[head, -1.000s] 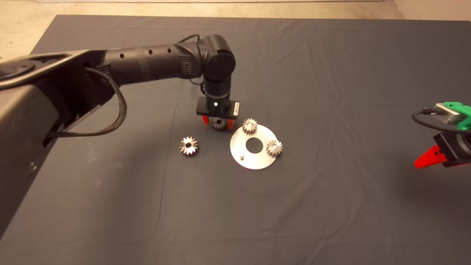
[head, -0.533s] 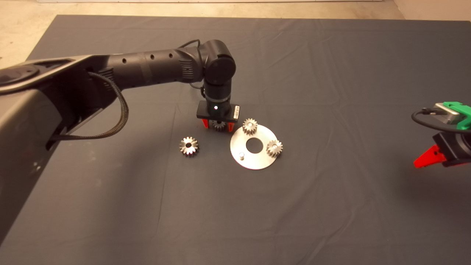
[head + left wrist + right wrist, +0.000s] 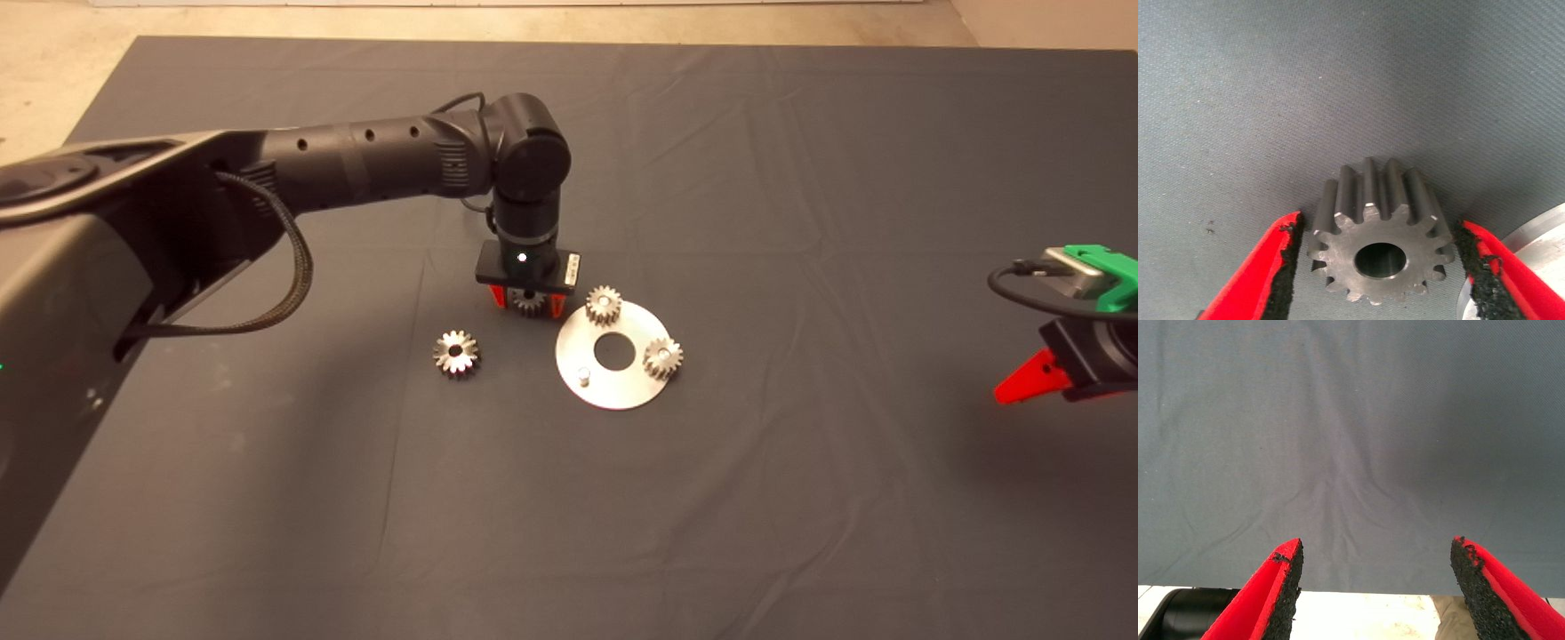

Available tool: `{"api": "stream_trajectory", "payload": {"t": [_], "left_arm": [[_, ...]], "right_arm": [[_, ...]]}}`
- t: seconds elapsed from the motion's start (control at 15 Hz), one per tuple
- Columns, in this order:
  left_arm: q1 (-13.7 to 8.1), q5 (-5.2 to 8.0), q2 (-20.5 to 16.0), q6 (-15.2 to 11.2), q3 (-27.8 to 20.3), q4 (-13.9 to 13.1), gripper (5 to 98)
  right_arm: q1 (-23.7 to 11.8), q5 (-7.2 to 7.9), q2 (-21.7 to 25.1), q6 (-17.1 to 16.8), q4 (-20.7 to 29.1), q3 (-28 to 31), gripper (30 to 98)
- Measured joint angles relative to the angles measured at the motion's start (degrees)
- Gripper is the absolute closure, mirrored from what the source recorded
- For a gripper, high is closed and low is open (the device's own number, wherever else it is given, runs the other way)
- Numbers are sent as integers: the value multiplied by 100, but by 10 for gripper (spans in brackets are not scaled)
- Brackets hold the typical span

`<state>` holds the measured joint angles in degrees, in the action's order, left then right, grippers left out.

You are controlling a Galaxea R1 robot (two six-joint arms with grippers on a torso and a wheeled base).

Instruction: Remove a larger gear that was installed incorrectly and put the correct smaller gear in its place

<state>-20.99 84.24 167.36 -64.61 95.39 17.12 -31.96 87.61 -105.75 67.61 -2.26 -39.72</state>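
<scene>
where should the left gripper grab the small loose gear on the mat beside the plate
Grip the smaller gear across its toothed rim, coming straight down from above. It lies flat on the mat with the bore facing up, so opposite teeth give two faces. The left gripper already straddles it, fingers open with a small gap each side, close to the plate.

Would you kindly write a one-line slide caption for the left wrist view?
Left gripper open around the smaller gear on the dark mat, red fingers flanking it with small gaps, metal plate at the edge.
</scene>
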Motion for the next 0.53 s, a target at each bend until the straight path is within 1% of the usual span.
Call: {"api": "stream_trajectory", "payload": {"t": [0.13, 0.2, 0.33, 0.4, 0.53], "left_arm": [[0, -1, 0, 0, 0, -2, 476], [2, -15, 0, 0, 0, -6, 510], [2, -15, 11, 0, 0, -6, 521], [2, -17, 15, 0, 0, -6, 555], [2, -9, 28, 0, 0, -2, 570]], "right_arm": [[0, 2, 0, 5, 0, 0, 694], [0, 2, 0, 17, 0, 0, 694], [0, 0, -1, 20, 0, 2, 694], [0, 2, -1, 20, 0, 2, 694], [0, 2, -12, 37, 0, 2, 694]]}}
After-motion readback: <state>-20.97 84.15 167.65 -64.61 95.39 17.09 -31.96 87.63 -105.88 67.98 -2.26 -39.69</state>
